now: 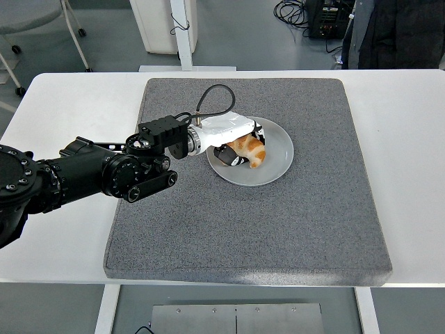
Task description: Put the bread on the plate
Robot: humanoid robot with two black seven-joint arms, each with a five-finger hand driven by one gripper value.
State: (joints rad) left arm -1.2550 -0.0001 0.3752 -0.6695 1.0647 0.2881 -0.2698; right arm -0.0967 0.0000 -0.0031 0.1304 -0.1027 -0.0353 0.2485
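A golden-brown piece of bread [250, 149] lies low over the left half of the round grey plate [279, 161], which sits on the grey mat. My left hand [236, 145], white-shelled with dark fingers, reaches in from the left over the plate's left rim. Its fingers [228, 154] curl around the bread's left end. The bread seems to touch the plate's surface, but I cannot tell for sure. The black left arm [104, 170] stretches across the mat's left edge. No right arm shows.
A large grey mat [278, 229] covers the middle of the white table [410, 174]. Dark cloth hangs beyond the table's far right corner. A chair base [21, 49] and a white post [182, 35] are behind the table.
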